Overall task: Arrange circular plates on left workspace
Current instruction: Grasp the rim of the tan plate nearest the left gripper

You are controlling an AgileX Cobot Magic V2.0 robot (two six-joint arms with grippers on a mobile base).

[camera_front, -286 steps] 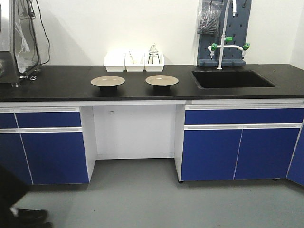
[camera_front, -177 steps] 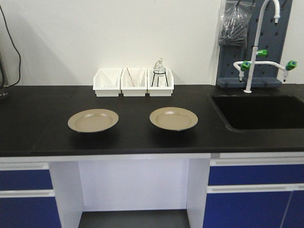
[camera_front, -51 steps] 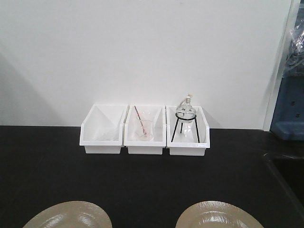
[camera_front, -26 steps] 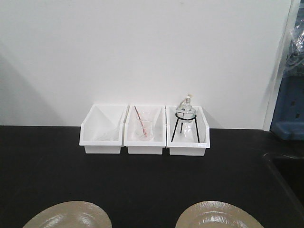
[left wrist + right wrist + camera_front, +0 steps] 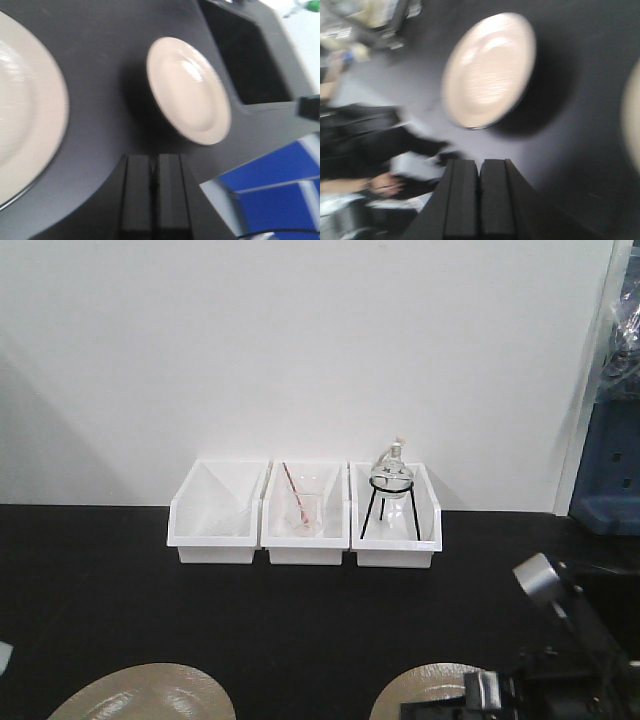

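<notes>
- The left plate (image 5: 140, 695) and the right plate (image 5: 425, 685) both lie flat on the black countertop (image 5: 120, 600). They are side by side and apart, in front of the row of white bins (image 5: 305, 515).
- The left gripper (image 5: 152, 197) has its fingers pressed together with nothing between them. It hangs over bare countertop, with one plate close on one side and cut off by the frame. The other plate lies further ahead, near the sink (image 5: 240, 55).
- The right gripper (image 5: 480, 200) is likewise clenched and empty. One plate lies ahead of it, well apart, and the other sits at the picture's right edge.
- In the front view the right arm (image 5: 560, 660) overlaps the right plate's right side.
</notes>
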